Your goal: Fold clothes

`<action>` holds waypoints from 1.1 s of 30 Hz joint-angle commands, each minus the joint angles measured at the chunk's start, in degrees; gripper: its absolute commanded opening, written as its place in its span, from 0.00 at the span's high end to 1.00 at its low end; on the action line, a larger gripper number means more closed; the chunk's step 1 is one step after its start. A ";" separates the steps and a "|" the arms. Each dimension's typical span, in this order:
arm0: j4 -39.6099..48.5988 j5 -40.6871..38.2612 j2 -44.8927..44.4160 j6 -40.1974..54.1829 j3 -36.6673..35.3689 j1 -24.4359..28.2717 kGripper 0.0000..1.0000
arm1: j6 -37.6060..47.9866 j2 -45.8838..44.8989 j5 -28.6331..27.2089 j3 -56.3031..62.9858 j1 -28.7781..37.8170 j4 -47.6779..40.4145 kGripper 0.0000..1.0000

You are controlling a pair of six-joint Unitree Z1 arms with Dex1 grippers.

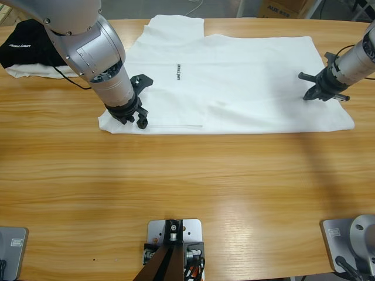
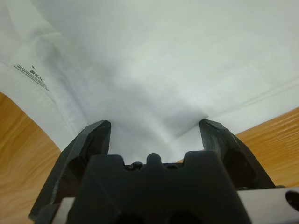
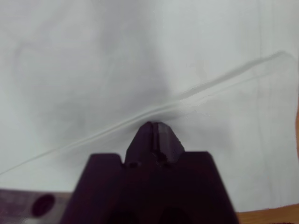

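Chest print [image 1: 177, 73]: too small to read.
Black garment [image 1: 23, 42]: upper left, cut by the frame edge, partly behind the arm; lettering illegible.
T-shirt [image 1: 246, 82]: near-left corner visible just left of the left gripper [image 1: 133, 114].
Label text [image 2: 32, 75]: blurred, unreadable.
Right gripper [image 3: 155, 132]: fingers' tips clear against cloth.

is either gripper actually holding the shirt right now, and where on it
The right gripper is shut but only resting on the T-shirt, near one side edge. The left gripper is open, jaws spread over the cloth's edge, holding nothing.

Small dark chest print on white T-shirt [image 1: 234, 82]: too small to read. White lettering on black garment [image 1: 26, 44]: illegible. Box [image 1: 281, 8] at top edge: "AUX".
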 commanded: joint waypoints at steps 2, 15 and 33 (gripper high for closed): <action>0.92 0.66 4.61 -0.60 0.71 0.05 0.27 | -0.10 4.92 -0.55 0.43 -4.34 -2.03 1.00; 0.99 0.70 4.42 -0.60 1.20 0.05 0.27 | -1.86 2.79 0.17 0.32 -7.10 -2.68 0.60; 1.54 0.65 -2.72 -6.76 8.58 -1.95 0.27 | -0.39 -17.65 -4.73 4.89 0.11 5.11 0.00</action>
